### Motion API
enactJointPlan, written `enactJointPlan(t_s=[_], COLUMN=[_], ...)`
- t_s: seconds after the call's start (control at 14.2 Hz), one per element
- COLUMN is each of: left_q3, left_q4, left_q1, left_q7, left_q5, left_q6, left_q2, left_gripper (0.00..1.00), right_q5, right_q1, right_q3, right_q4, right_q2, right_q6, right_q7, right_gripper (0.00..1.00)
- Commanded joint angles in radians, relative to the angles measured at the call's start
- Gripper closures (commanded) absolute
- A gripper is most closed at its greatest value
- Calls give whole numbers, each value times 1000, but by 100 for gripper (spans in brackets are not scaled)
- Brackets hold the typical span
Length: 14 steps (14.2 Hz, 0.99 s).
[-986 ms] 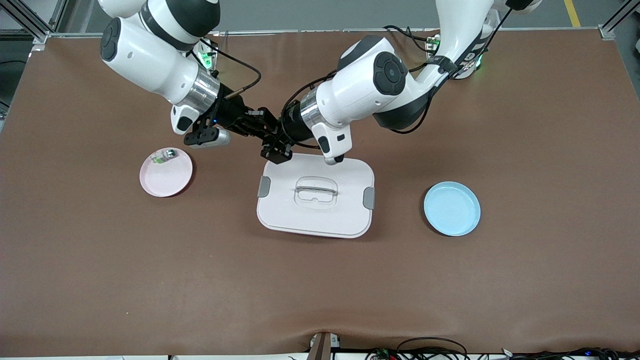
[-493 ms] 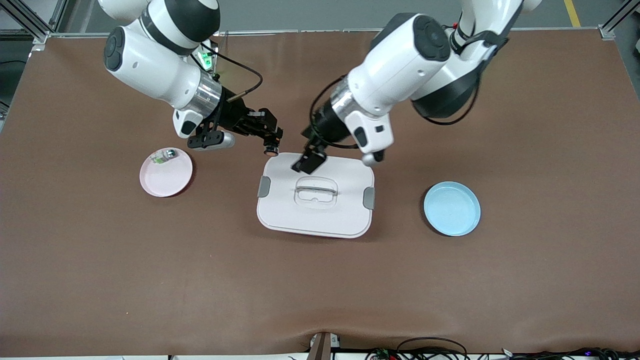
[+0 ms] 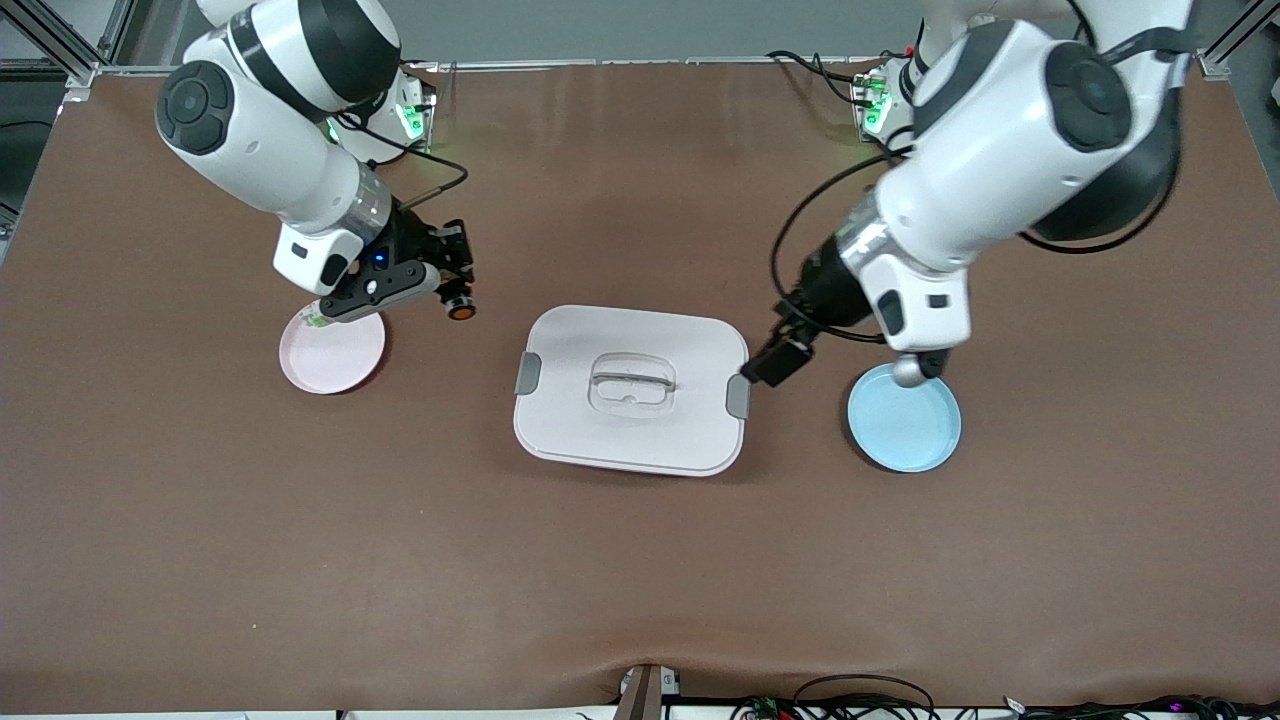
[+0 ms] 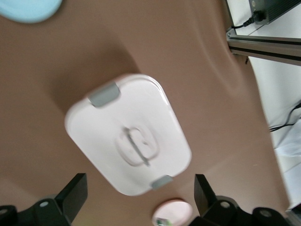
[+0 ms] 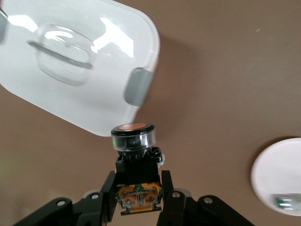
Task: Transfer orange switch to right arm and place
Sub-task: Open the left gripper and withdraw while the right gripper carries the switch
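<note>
Right wrist view: orange switch in right pincer

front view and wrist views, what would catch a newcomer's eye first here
The white lidded box in the middle of the table draws the eye, flanked by a pink plate toward the right arm's end and a blue plate toward the left arm's end. The right end effector is shut on the orange switch, over bare table between the pink plate and the box. The left end effector hangs open and empty between the box and the blue plate.
</note>
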Motion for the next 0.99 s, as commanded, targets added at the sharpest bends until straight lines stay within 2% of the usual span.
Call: enactJointPlan(t_s=[0.0,0.21,0.35,0.49,0.63,0.92], left_q3=[2,1,2,2,1,-2], left_q4=[-15,-21,-21,-21,-21,-18], left_q1=[63,94,134,166,210,284], left_q7=[169,338,433,502,583,726], left_q5=[24,176,196,239,256,250], left_q6=[-106,-184,-210,-236,-266,-287], left_q2=[-35,-33,-29,-33,-35,-38], left_gripper=[0,0,0,0,0,0], right_q5=[-149,-183,-235,-308,-310,-310], right_q1=[-45,-137,-184,-189,-215,-284], right_q3=[8,8,8,10,8,8], right_q4=[6,0,-18,-57,-115,-201], right_q2=[-27,-31,-31,-47,-73,-71], right_q6=[-58,-85,-79,-50,8,149], right_q7=[-191,-455,-611,-653,-693,-932], right_gripper=[98,98,98,98,98,98])
